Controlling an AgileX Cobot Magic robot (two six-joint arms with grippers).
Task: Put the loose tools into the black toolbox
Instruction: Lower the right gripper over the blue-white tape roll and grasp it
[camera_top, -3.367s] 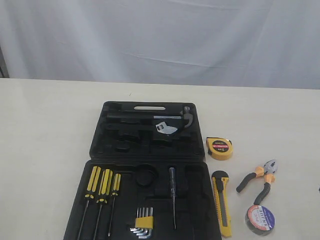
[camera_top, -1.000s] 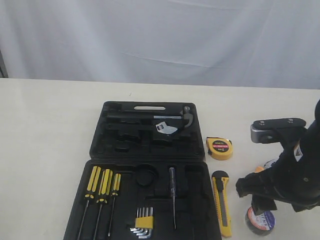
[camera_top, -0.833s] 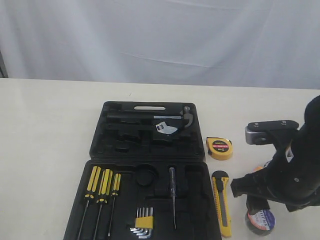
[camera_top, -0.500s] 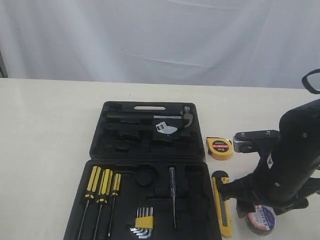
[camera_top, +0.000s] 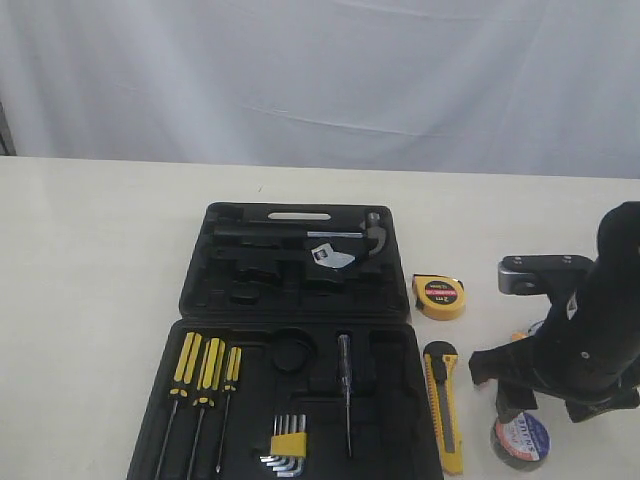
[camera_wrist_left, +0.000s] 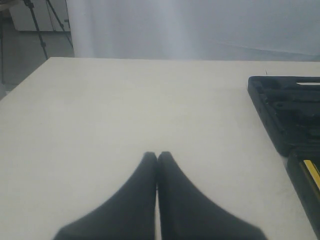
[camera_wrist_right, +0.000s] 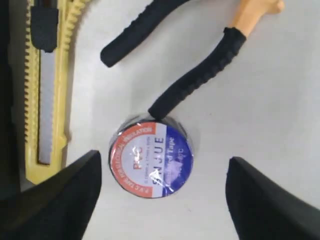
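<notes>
The left gripper (camera_wrist_left: 157, 165) had its fingers pressed together over the bare table (camera_wrist_left: 100, 110), apart from the open black toolbox (camera_top: 200, 290). Right of that case lay the yellow tape measure (camera_top: 438, 296) and the utility knife (camera_top: 443, 405). Further right, one pliers (camera_wrist_right: 200, 75) handle ended at the rim of the tape roll (camera_wrist_right: 151, 163). The right gripper (camera_wrist_right: 164, 160) was spread wide to either side of that roll, holding nothing.

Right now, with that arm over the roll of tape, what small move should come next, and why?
Probably lower straight down. The right gripper is open, its fingers either side of the black tape roll, not touching it. One pliers handle ends at the roll's edge, so go gently.
</notes>
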